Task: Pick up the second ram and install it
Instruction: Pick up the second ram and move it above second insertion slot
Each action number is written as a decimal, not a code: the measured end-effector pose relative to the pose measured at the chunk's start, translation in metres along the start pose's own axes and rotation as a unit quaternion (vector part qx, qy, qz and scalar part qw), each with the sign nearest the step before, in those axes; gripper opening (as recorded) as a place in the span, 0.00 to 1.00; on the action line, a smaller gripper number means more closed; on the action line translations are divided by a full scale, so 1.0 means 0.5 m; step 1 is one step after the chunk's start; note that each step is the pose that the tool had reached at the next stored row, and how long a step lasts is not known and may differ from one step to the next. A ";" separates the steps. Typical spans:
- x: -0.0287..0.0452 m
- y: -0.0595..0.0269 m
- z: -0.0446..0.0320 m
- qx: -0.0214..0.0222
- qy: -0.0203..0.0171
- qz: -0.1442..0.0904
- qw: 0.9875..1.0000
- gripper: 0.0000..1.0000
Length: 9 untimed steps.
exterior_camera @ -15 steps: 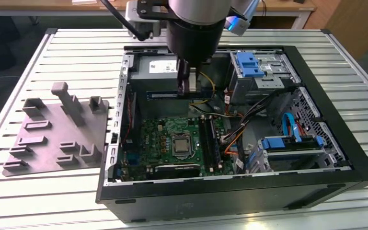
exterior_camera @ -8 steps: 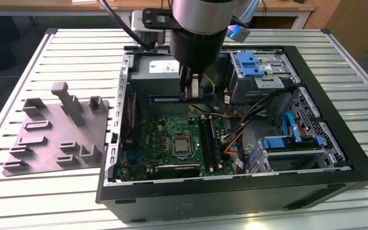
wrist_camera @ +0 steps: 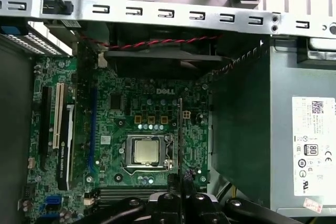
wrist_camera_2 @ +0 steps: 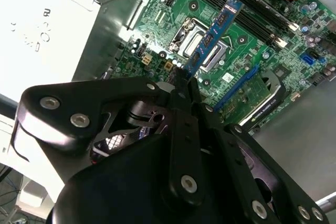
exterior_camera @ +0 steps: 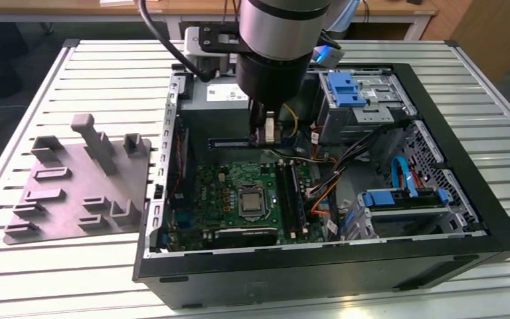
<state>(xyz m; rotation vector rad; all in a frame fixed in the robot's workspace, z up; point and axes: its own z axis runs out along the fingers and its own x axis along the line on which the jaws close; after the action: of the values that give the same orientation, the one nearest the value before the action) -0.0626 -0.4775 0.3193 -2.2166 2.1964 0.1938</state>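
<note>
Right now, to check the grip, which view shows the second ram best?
Second wrist view: the second ram shows its flat face, clamped in the gripper. The first wrist view shows it edge-on; the exterior view, barely.

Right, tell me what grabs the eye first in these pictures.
The arm reaches into the open computer case on the slatted table. In the second wrist view the gripper is shut on the second ram, held over the green motherboard. A grey fixture plate lies beside the case, on the exterior view's left.
</note>
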 end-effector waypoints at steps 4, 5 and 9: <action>0.001 -0.001 0.013 0.000 0.000 0.000 1.000 0.14; 0.002 -0.001 0.017 0.000 0.000 0.000 1.000 0.14; 0.004 -0.010 0.031 0.000 0.000 0.000 1.000 0.14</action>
<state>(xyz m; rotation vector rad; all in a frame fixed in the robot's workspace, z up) -0.0588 -0.4779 0.3035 -2.2170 2.1965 0.1944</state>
